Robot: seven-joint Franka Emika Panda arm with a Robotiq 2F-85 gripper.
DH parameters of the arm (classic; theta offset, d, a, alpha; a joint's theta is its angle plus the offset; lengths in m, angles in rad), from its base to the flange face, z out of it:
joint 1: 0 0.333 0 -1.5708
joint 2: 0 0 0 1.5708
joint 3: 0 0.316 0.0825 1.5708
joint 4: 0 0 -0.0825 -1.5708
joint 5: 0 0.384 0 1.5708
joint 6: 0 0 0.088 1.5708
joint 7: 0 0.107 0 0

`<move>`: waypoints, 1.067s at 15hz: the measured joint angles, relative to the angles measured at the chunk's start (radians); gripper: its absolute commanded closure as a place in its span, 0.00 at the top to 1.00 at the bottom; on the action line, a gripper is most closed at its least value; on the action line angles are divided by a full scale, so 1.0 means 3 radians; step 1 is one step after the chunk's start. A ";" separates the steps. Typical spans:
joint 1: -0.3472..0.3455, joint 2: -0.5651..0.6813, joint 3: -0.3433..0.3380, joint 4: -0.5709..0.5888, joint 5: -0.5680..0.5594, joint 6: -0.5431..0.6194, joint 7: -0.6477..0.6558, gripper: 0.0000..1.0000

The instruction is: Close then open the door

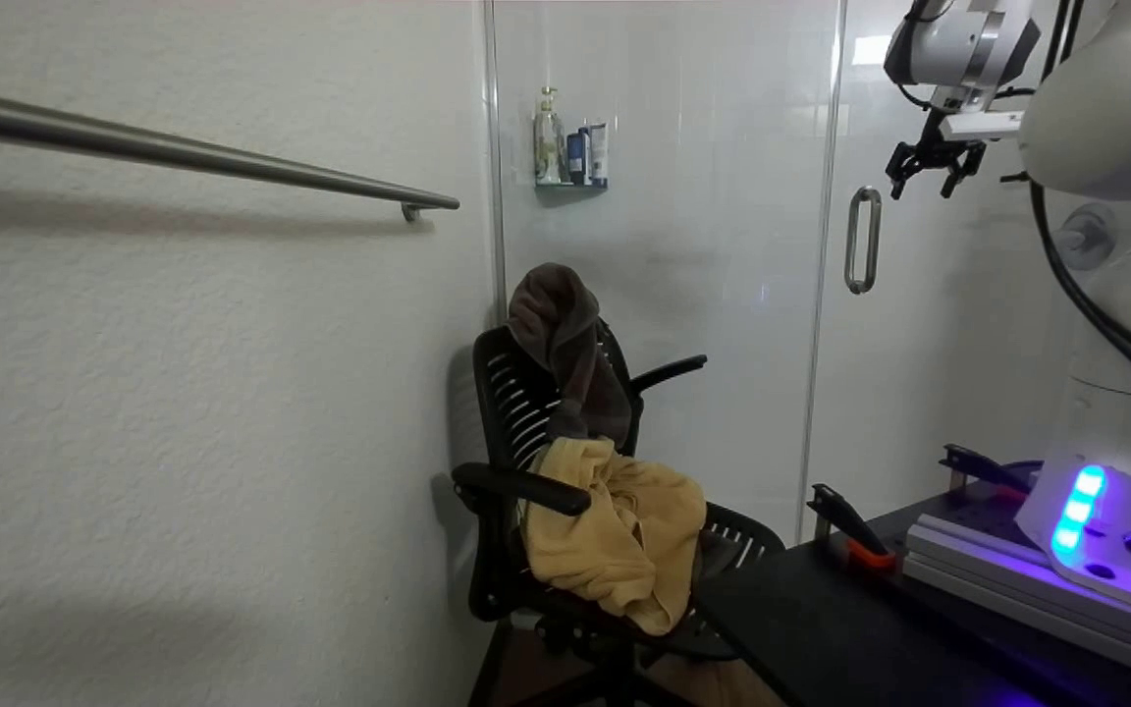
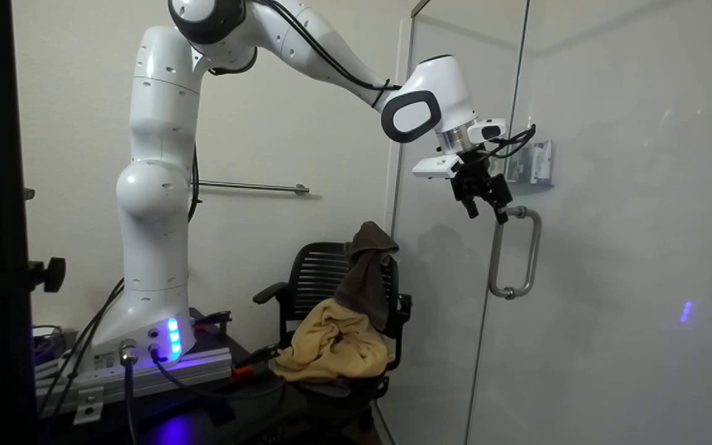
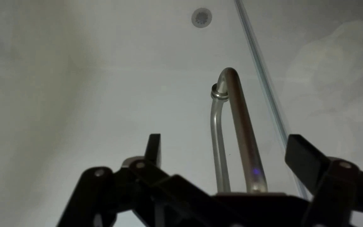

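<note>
The door [image 1: 929, 383] is a clear glass panel, also in the other views [image 2: 609, 346]. Its edge lies beside the neighbouring glass panel, and it looks shut or nearly so. Its silver loop handle [image 1: 874, 241] stands near that edge, upright, and shows in both exterior views [image 2: 536, 247]. My gripper [image 1: 922, 187] is open and empty, pointing down, above the handle's top end. In an exterior view the gripper [image 2: 487, 215] overlaps the handle's top corner; contact cannot be told. In the wrist view the handle [image 3: 244, 129] shows between the spread fingers [image 3: 224, 138], its lower part hidden.
A black chair [image 2: 319, 272] with a yellow towel [image 2: 337, 346] and a brown towel [image 2: 362, 278] stands by the fixed glass panel. A metal wall bar [image 1: 183, 147] is on the wall. Bottles [image 1: 575, 157] sit on a shelf behind glass. Clamps [image 1: 850, 520] hold the arm's base on a black table [image 1: 821, 609].
</note>
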 measured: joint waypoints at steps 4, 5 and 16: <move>0.0017 0.0359 0.0248 0.0308 -0.0200 0.0039 0.0247 1.00; 0.0018 0.0466 0.0292 0.0422 -0.0284 0.0060 0.0347 1.00; -0.0081 0.0888 0.0411 0.0920 -0.0732 0.0079 0.0892 0.38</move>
